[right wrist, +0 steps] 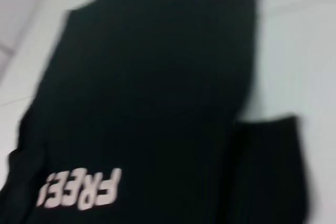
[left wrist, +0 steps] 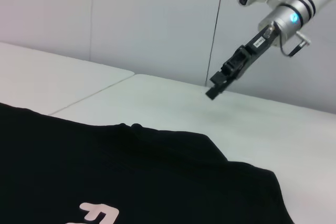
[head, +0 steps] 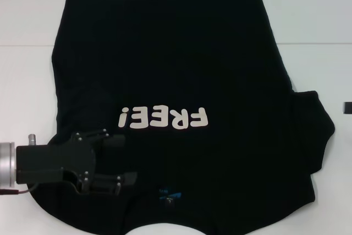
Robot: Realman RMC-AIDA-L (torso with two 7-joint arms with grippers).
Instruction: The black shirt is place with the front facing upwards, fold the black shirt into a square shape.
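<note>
On the white table (head: 27, 15), the black shirt (head: 176, 70) lies spread front up, filling most of the head view. Collar end is nearest the robot, hem at the far edge. White "FREE!" lettering (head: 164, 118) reads upside down from the head camera, roughly mid-chest. Small blue neck label (head: 168, 195) sits just inside the collar, near the bottom edge of the view.

Right-side sleeve (head: 318, 130) is laid out flat on the table, sticking out past the body of the shirt. Left-side sleeve isn't visible as a separate flap; the cloth edge there looks tucked or bunched in, can't say which.

Left gripper (head: 113, 160) comes in from the left edge of the head view, low over the shirt's shoulder area, just beside the collar and near the "!" end of the lettering. Fingers (head: 104, 136) are spread apart, with a clear gap between the upper and lower pair. Nothing is clamped between them. Can't tell whether the tips touch the cloth or hang just above it.

Right gripper (left wrist: 223, 80) is out of the head view. Left wrist view shows it raised above the bare table, well apart from the shirt, pointing down at an angle. Jaws are seen edge-on there, but they're parted. Nothing visibly hangs from it.

Right wrist view looks down on the shirt from height: the lettering, the long body and the flat sleeve.
</note>
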